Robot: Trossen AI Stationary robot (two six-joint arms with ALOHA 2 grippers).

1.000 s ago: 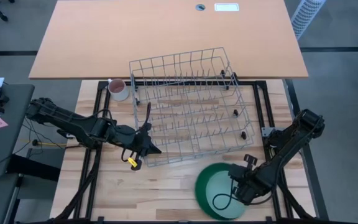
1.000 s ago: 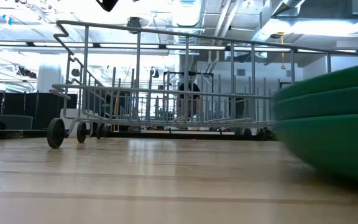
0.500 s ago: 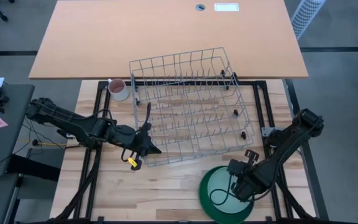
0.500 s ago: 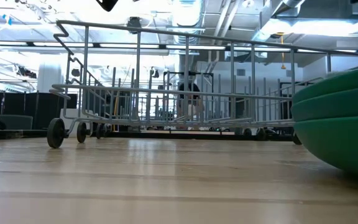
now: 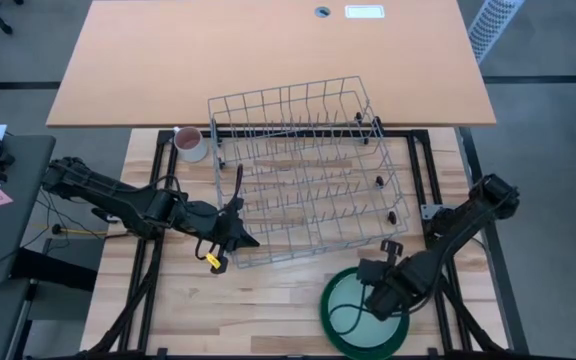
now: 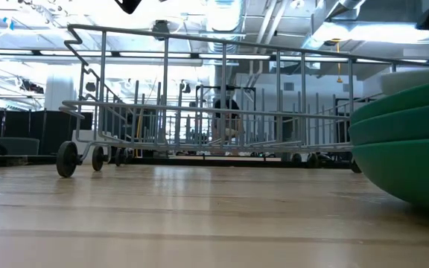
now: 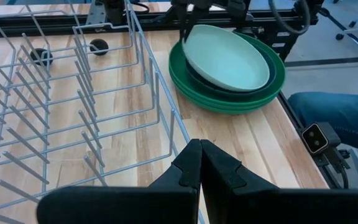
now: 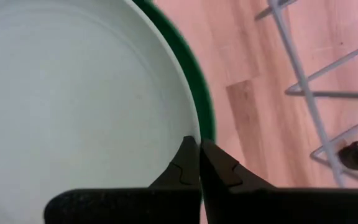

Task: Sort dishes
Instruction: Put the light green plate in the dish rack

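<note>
Wooden tabletop (image 5: 268, 300); glossy pale mint plate (image 7: 227, 58) tops green stack; right gripper (image 8: 199, 148) fingertips pinched together at its rim, gripping the plate; left gripper (image 7: 200, 149) closed, empty, near wire rack (image 5: 303, 170).

Stack of green plates (image 6: 408, 152): cut off at right edge in low view; count of plates not readable there; smaller dark teal plate (image 7: 194, 73) mostly covered by pale mint plate (image 7: 227, 57), only a rim sliver showing; pale mint plate (image 8: 73, 106) cropped on three sides in right wrist view; right gripper (image 5: 373, 290) fingertips too small to read from above; figure behind wire dish rack (image 6: 199, 112) blurred, indistinct.
</note>
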